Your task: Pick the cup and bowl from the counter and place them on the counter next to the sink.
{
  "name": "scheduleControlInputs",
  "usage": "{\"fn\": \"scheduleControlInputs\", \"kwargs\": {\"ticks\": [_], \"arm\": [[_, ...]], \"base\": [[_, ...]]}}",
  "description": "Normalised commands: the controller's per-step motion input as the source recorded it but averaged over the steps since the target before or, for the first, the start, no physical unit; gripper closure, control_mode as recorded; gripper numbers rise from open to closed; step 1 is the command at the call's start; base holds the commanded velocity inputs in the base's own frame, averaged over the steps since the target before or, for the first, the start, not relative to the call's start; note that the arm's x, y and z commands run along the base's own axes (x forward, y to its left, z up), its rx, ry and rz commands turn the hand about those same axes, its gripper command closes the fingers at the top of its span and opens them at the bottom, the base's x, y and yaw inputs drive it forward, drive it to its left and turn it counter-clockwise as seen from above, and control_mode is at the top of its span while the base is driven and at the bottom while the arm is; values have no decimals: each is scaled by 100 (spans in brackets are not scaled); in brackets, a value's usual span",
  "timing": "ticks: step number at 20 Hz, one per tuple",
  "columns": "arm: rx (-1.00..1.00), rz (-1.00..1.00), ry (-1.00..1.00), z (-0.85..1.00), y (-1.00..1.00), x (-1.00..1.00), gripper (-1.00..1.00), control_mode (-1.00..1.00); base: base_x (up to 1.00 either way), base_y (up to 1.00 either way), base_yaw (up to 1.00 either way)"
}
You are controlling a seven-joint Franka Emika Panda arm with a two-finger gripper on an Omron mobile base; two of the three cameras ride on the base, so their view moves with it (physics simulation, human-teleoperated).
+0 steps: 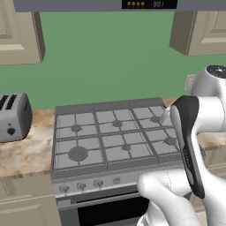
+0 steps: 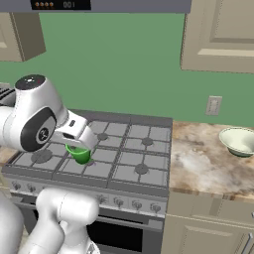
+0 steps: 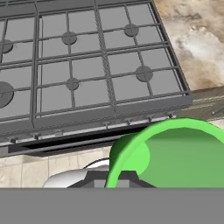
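The jaws were clamped on the rim of the cup [image 3: 175,153], which looked light, rigid and slippery-walled.

The cup [image 2: 79,154] is small and bright green, hanging upright under the gripper [image 2: 77,147], which is clamped on its rim, above the floor in front of the gas stove and clear of the grates. In the hand view the cup [image 3: 173,155] sits close against the camera, its round open mouth and plain green inside showing.

The bowl [image 2: 240,141] is wide, shallow and pale cream-green with a thin rim. It rests upright on the beige-brown marbled counter [image 2: 198,158] to the right of the stove, well apart from the cup.
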Motion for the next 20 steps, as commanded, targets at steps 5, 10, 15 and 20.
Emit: {"fn": "scheduleControlInputs", "kwargs": {"ticks": [5,10,15,20], "arm": [[0,0,0,0,0,0,100,100],[0,0,0,0,0,0,100,100],[0,0,0,0,0,0,100,100],[0,0,0,0,0,0,100,100]], "base": [[-66,43,12],[-100,49,16],[-55,13,14],[3,0,73]]}}
